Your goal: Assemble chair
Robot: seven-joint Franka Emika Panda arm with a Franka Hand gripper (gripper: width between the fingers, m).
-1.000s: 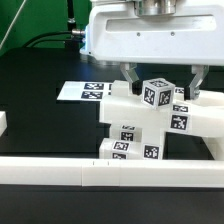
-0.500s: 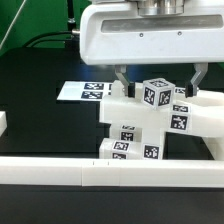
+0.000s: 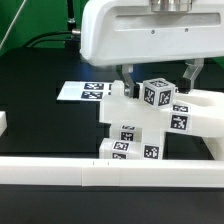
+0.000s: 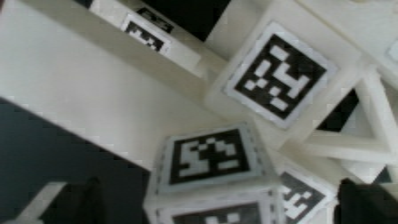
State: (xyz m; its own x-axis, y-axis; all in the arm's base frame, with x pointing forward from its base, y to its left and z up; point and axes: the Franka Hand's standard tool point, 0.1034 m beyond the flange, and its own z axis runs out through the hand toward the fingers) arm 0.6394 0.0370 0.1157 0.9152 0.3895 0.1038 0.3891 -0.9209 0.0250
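The chair pieces (image 3: pixel 135 128) stand joined as a glossy white chunky stack with black-and-white tags, right of centre in the exterior view. A small tagged cube (image 3: pixel 156 93) sits on top of the stack. My gripper (image 3: pixel 160 76) hangs open straight above it, one finger (image 3: pixel 127 73) on each side of the cube and apart from it. In the wrist view the cube (image 4: pixel 221 160) fills the middle between the two dark fingers (image 4: pixel 64 200), and a large tagged white piece (image 4: pixel 267 75) lies beyond it. Nothing is gripped.
The marker board (image 3: pixel 84 90) lies flat at the exterior view's left, behind the stack. A long plain white rail (image 3: pixel 90 172) runs across the front. A small white block (image 3: pixel 3 122) sits at the left edge, and cables trail along the back.
The hand has kept its place above the cube. The jaws stay wide and the chair pieces have not moved.
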